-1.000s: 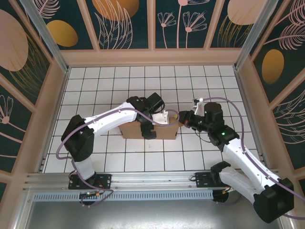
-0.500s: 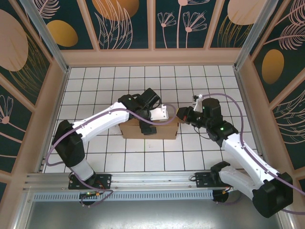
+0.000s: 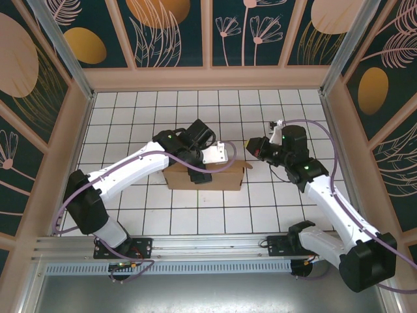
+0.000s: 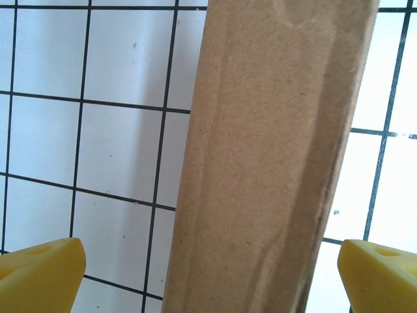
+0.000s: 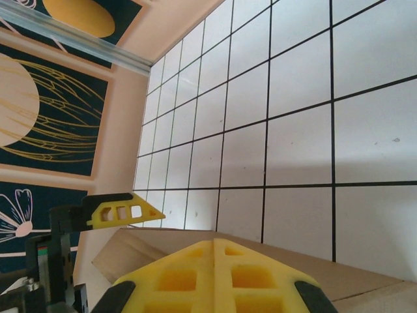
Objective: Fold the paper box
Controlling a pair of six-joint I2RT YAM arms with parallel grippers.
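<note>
The paper box (image 3: 205, 176), matte brown corrugated cardboard with soft creases, sits mid-desk (image 3: 130, 117) on white tiles with dark grid lines, its long axis running left to right. The left hand (image 3: 217, 155) hangs over it, yellow pads (image 4: 39, 274) spread wide either side of a cardboard wall. The right hand (image 5: 214, 274), its cut-out yellow pads pressed together, is near the box's right end.

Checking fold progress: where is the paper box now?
In the top view, the paper box sits near centre, under the left gripper, with the right gripper beside its right end.
</note>
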